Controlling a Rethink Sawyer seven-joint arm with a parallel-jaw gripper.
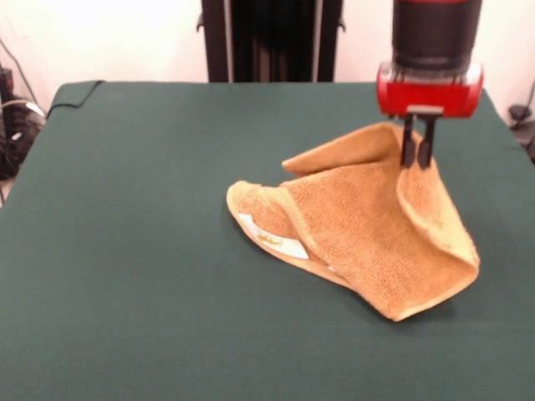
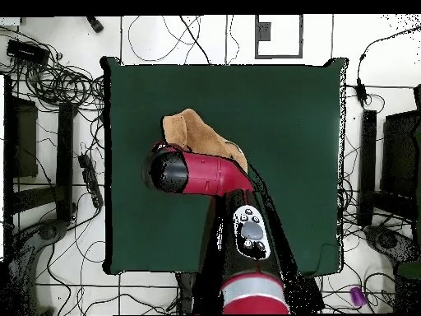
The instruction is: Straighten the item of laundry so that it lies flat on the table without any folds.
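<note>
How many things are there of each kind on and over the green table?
Towel: 1
Table: 1
Gripper: 1
Robot arm: 1
Total: 4

Towel point(image 1: 368, 225) rough terry; table point(image 1: 125, 251) matt green cloth.
</note>
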